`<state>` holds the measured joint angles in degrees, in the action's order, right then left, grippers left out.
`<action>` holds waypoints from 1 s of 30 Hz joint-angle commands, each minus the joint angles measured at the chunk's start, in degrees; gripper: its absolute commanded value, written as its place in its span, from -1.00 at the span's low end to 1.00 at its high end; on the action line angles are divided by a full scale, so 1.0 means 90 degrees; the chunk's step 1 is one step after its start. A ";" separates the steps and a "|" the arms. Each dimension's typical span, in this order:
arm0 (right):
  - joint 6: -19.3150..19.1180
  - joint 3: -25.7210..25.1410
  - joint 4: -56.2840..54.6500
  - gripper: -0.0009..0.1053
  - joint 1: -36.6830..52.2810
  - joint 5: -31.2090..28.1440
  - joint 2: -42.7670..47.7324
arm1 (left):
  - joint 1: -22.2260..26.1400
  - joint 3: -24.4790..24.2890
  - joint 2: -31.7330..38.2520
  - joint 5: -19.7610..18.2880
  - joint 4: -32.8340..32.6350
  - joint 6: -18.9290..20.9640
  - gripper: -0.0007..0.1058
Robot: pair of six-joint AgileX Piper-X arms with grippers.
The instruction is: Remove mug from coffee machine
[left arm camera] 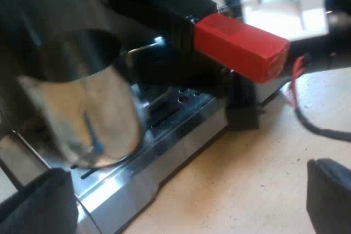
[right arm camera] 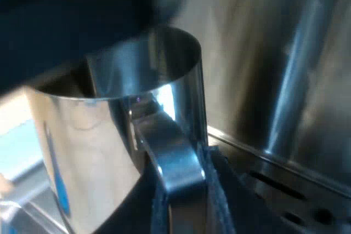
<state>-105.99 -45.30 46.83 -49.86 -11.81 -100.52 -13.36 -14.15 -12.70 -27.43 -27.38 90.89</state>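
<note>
mug (left arm camera: 82,97): on drip tray (left arm camera: 181,130), near its edge, under the red-tipped holder (left arm camera: 241,47) | right jaws: pinching the mug's grip (right arm camera: 175,163), likely to draw it clear | left jaws: spread, empty, over tabletop (left arm camera: 247,179)

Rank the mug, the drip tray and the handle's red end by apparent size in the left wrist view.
1. drip tray, largest, though partly hidden by the mug.
2. mug, nearest the camera.
3. handle's red end, smallest.
</note>
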 commanded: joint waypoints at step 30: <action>-0.0025 0.1778 -0.3784 -0.98 -0.1270 -0.2859 0.4607 | -0.0863 -0.1824 -0.0003 -0.0358 -0.0626 0.0064 0.63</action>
<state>-106.33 -29.27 13.71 -60.74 -35.16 -61.13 -20.76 -29.75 -12.58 -30.40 -33.08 90.89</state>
